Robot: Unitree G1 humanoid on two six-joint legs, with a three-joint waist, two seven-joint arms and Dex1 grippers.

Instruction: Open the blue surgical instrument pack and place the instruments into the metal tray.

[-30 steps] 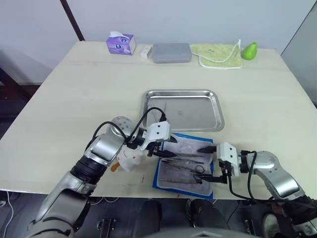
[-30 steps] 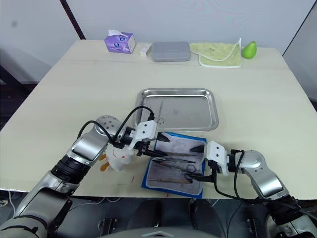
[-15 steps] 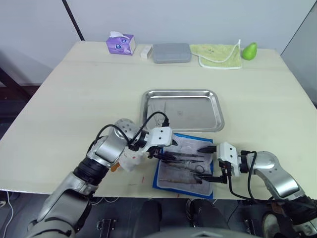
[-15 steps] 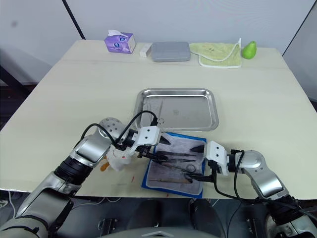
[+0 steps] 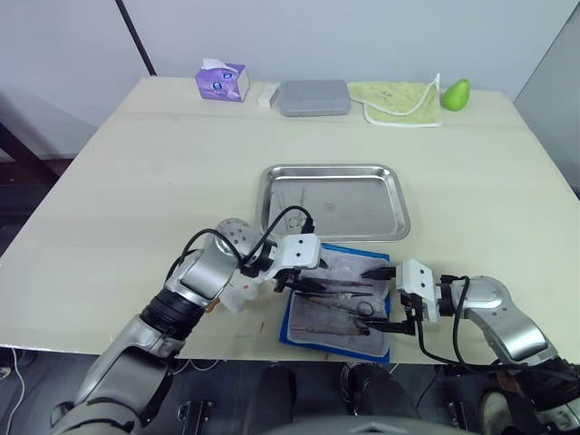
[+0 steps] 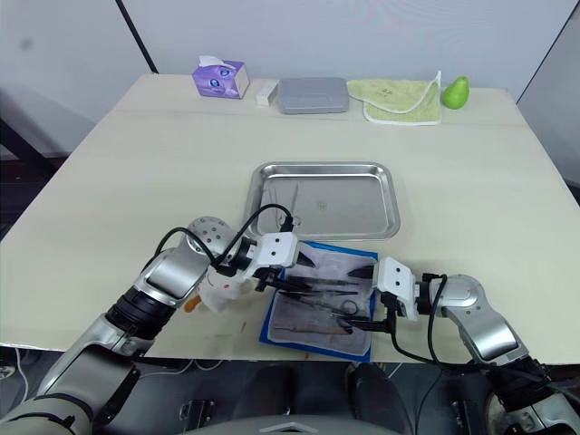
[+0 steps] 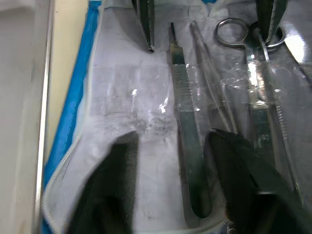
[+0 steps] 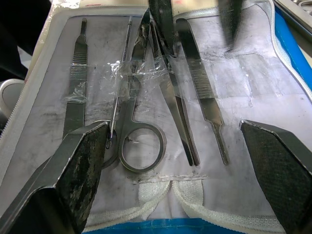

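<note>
The blue surgical instrument pack (image 5: 337,304) lies opened flat near the table's front edge, pale lining up. Several instruments (image 8: 141,122) lie side by side in it, among them scissors with ring handles and flat tweezers (image 7: 187,141). My left gripper (image 5: 302,279) hovers low over the pack's left end, open, its fingers (image 7: 114,185) on either side of a scalpel handle. At the pack's right end, my right gripper (image 5: 377,299) stands wide open and holds nothing. The metal tray (image 5: 396,204) sits just behind the pack with two slender instruments (image 6: 294,195) in it.
Along the back edge stand a purple tissue box (image 5: 221,80), a grey box (image 5: 314,95), a green cloth (image 5: 397,100) and a green pear (image 5: 456,92). A small white object with an orange part (image 5: 228,294) lies under my left forearm.
My left gripper has moved slightly lower, over the instruments in the pack. The right gripper has stayed put.
</note>
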